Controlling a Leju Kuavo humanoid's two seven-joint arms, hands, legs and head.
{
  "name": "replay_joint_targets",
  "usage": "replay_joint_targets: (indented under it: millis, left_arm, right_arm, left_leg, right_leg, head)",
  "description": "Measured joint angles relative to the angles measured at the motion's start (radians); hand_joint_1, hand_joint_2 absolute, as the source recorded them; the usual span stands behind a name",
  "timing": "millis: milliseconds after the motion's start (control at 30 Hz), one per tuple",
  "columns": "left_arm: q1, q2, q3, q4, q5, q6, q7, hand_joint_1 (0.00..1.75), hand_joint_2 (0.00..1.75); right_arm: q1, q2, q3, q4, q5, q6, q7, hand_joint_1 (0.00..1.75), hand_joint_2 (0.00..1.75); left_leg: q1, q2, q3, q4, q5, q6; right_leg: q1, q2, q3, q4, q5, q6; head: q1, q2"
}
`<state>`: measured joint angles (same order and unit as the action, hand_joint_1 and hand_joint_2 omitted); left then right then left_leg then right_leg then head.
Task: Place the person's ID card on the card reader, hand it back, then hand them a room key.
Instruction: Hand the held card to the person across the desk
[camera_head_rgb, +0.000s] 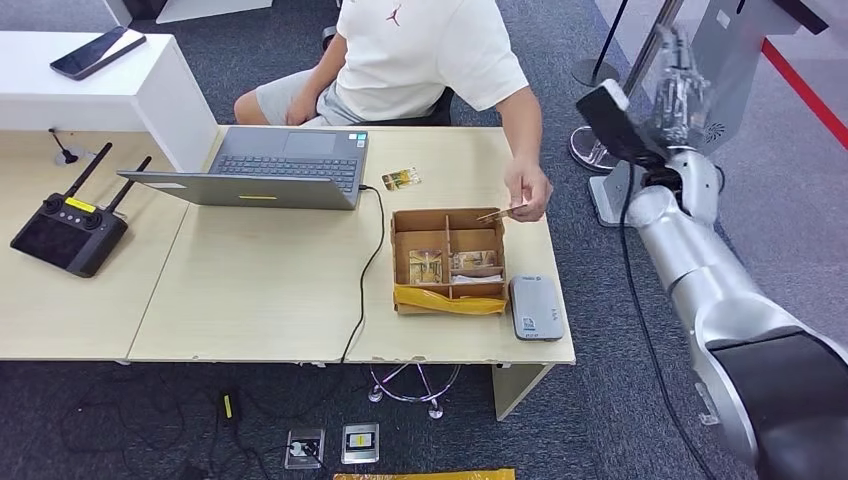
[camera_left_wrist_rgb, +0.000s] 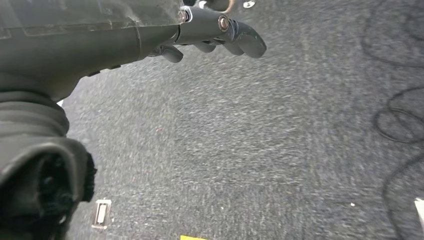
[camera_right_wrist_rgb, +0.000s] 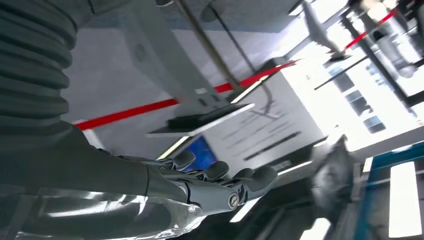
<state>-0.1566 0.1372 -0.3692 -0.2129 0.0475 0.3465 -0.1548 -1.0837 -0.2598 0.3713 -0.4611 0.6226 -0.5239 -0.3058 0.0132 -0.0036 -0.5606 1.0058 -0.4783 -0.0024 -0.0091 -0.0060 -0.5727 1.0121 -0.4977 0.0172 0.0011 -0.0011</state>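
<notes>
The silver right arm rises from the lower right, bent upward at the elbow, its right robot hand (camera_head_rgb: 680, 85) lifted high with dark fingers (camera_right_wrist_rgb: 220, 172) extended and holding nothing. The left robot hand (camera_left_wrist_rgb: 210, 30) hangs downward, fingers loosely curled, empty.

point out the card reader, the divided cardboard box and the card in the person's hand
card reader (camera_head_rgb: 535, 308): head view, middle of its grey top face.
cardboard box (camera_head_rgb: 447, 213): head view, far rim at the centre divider.
card (camera_head_rgb: 499, 212): head view, exposed flat end left of the person's fingers.
</notes>
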Motion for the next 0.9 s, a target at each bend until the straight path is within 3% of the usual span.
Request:
replay_joint_targets:
  millis: [233,433,667,900]
  left_arm:
    - [0.023,0.003,0.002,0.001,0.057,0.008,-0.003,0.0,0.0]
    - [0.024,0.013,0.003,0.001,0.077,0.007,0.01,0.0,0.0]
    - [0.025,0.015,0.004,0.001,0.087,0.003,0.022,0.0,0.0]
    - [0.025,0.015,0.004,0.001,0.082,-0.013,0.044,0.0,0.0]
  right_arm:
    - [0.192,-0.196,-0.172,0.012,-0.206,-0.031,0.061,0.0,1.75]
    - [0.417,-0.299,-0.299,0.05,-0.277,-0.017,0.162,0.0,1.75]
    - [0.683,-0.322,-0.394,0.119,-0.293,0.026,0.337,0.0,1.75]
    - [0.889,-0.279,-0.438,0.188,-0.299,0.218,0.577,0.0,1.75]
  left_leg:
    - [0.0,-0.003,0.0,0.0,-0.002,0.003]
    - [0.001,-0.002,-0.001,0.0,-0.003,0.002]
    - [0.002,-0.003,-0.001,-0.001,-0.004,0.001]
    - [0.002,-0.001,-0.001,-0.001,-0.005,0.0]
  right_leg:
    - [0.0,-0.004,0.001,-0.002,0.0,0.001]
    - [0.001,-0.004,0.0,-0.001,-0.001,0.001]
    - [0.002,-0.005,0.001,-0.001,-0.002,0.0]
    - [0.002,-0.003,0.001,-0.001,-0.002,0.0]
  head:
    - [0.0,0.0]
    - [-0.001,0.0]
    - [-0.001,0.0]
    - [-0.001,0.0]
